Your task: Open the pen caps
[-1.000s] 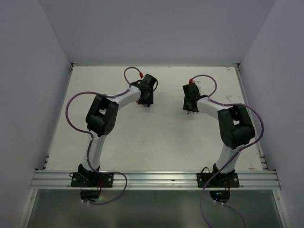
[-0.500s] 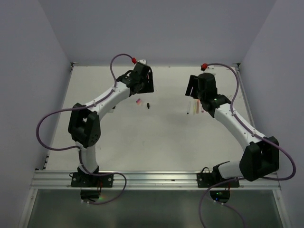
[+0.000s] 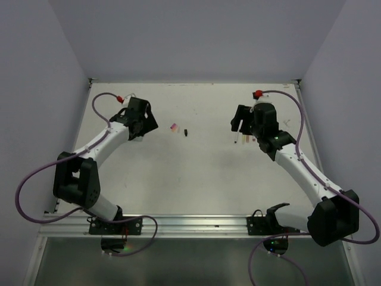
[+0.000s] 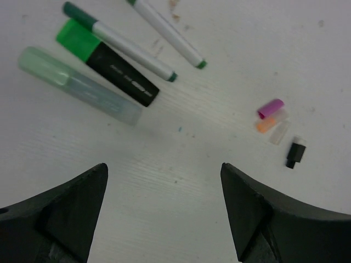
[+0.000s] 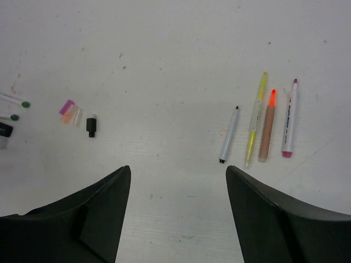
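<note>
Both arms are just hanging over the table right now. The left gripper has its fingers spread wide with nothing between them. Same deal for the right gripper, wide and empty. In the left wrist view there's a bunch of pens in the upper left: a black marker with a bright green cap still on it, a pale green pen lying right alongside it, and two white pens with green tips above those. At the right of that view the loose caps sit in a little cluster: a pink cap, an orange cap touching it, a clear cap just beside, and a black cap slightly apart at the lower right. The right wrist view shows four pens with bare tips in the right half, lying roughly side by side: a grey pen, a yellow pen, an orange pen and a pink-tipped pen. The same loose caps show up at the left of that frame, well apart from those four.
</note>
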